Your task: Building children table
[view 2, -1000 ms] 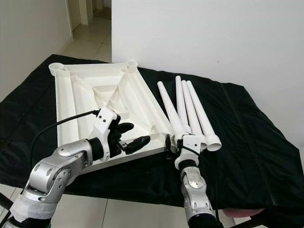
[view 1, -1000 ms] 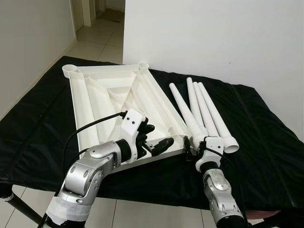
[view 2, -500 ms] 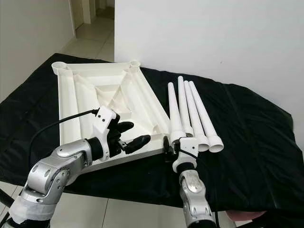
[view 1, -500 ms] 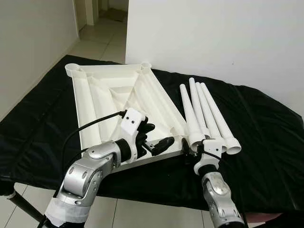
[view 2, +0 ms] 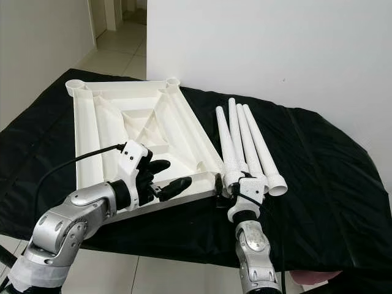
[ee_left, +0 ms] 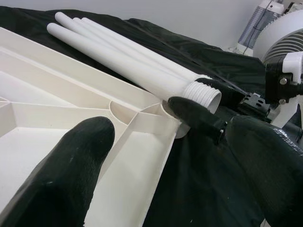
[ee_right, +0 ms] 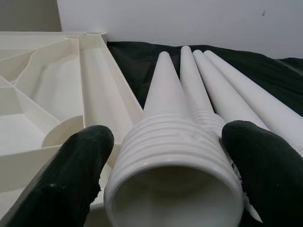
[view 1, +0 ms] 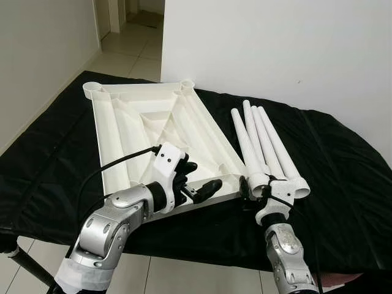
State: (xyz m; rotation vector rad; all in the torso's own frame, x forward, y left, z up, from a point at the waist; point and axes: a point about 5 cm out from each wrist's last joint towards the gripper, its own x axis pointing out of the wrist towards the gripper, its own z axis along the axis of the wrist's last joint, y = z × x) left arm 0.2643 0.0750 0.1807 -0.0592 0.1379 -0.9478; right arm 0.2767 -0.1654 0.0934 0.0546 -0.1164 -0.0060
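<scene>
A white tabletop [view 1: 153, 116] lies upside down on the black-draped table, ribs up, with a round leg socket [ee_left: 168, 113] at its near right corner. Several white tapered legs [view 1: 272, 147] lie side by side to its right. My right gripper [view 1: 258, 187] is open around the threaded end of the leftmost leg [ee_right: 175, 156], one finger [ee_right: 71, 175] on each side, just beside that socket. My left gripper [view 1: 197, 179] hovers open over the tabletop's near edge, one finger above the ribs and the other [ee_left: 265, 165] past the corner.
The black cloth [view 1: 343, 184] covers the whole work surface, and its front edge drops off just below my arms. A white wall [view 1: 275, 43] stands behind, and a tiled hallway [view 1: 128, 55] opens at the far left. A fan [ee_left: 284, 38] stands off to the right.
The leftmost leg's narrow tip has swung right, closer to the other legs, and my right gripper has shifted slightly right. The left gripper has barely moved. The camera has shifted a little.
</scene>
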